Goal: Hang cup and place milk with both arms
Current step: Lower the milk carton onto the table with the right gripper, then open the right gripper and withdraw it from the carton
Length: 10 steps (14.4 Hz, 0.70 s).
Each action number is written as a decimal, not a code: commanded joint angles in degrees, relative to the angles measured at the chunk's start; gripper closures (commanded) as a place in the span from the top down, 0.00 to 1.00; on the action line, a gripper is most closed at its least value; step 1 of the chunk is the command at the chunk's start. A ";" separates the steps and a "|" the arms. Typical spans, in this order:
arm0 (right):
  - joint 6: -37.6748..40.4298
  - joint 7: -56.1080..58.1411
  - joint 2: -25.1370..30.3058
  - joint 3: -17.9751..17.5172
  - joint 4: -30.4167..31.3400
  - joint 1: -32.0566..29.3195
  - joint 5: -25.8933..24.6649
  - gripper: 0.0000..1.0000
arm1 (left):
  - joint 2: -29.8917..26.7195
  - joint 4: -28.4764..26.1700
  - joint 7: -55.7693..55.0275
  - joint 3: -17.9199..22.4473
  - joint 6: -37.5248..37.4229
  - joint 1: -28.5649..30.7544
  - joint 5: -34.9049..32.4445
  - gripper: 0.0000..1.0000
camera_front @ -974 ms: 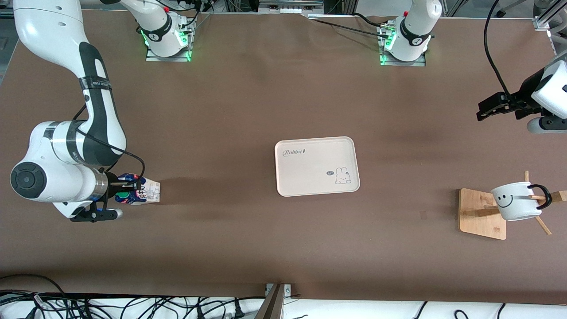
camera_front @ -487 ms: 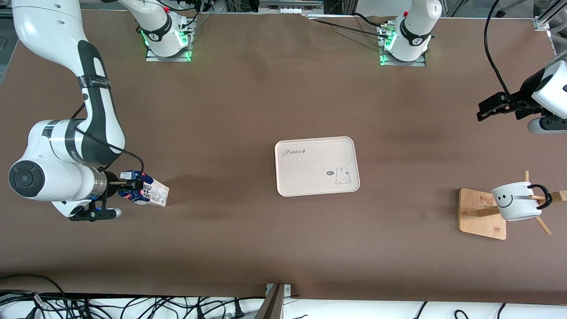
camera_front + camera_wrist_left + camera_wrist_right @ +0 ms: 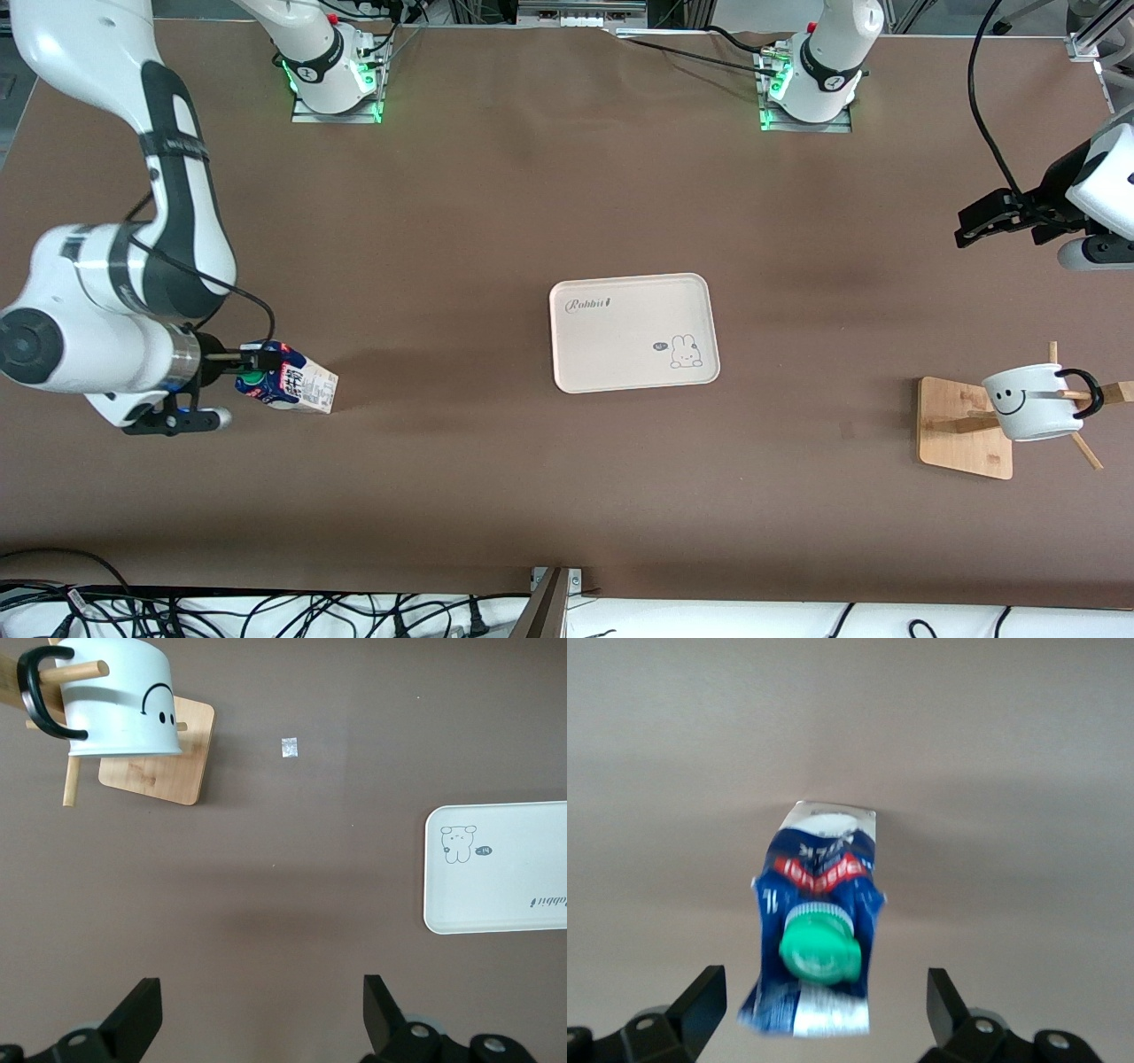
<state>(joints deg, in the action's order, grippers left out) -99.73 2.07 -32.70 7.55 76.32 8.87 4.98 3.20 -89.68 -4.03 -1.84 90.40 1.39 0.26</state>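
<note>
Front view
Right hand: at the right arm's end of the brown tabletop, its fingers at the gabled top of the small dark blue and white gable-top milk carton; whether they pinch it cannot be told here.
Milk carton: upright on the tabletop, well apart from the tray.
Tray: pale pink rectangular tray with a rabbit drawing, mid-tabletop, nothing on it.
Left hand: black, over bare tabletop at the left arm's end; finger gap not legible here.
Cup: small white mug with a black loop handle and smiley face, hung by its handle on a peg of the light wooden rack with a square base, nearer the camera than the left hand.

Left wrist view
Left hand: fingers spread wide, nothing between them, bare tabletop below.
Cup: on the rack peg, handle looped over it.
Rack: base flat on the tabletop.
Tray: in view, apart from the rack.

Right wrist view
Right hand: fingers spread, standing clear of the carton on both sides.
Milk carton: between the fingers, round green cap facing the camera.
</note>
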 commanded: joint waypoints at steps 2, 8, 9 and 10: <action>4.97 -0.05 8.42 0.53 1.90 -0.26 0.03 1.00 | 0.14 0.47 -0.37 -0.18 0.22 0.01 -0.70 1.00; 12.78 0.13 12.31 2.12 -2.72 -0.17 -4.08 1.00 | 0.22 0.47 -0.37 -0.18 0.22 0.10 -0.70 1.00; 13.93 0.04 12.22 2.20 -5.11 0.09 -5.41 1.00 | 0.22 0.47 -0.28 -0.18 0.22 0.02 -0.70 1.00; 13.51 0.13 12.13 2.20 -5.74 -0.26 -5.51 1.00 | 0.14 0.47 -0.28 -0.18 0.22 0.01 -0.70 1.00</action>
<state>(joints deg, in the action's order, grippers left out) -88.24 2.10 -20.87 9.80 73.74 8.64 1.17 3.24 -89.68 -4.03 -1.84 90.41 1.39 0.26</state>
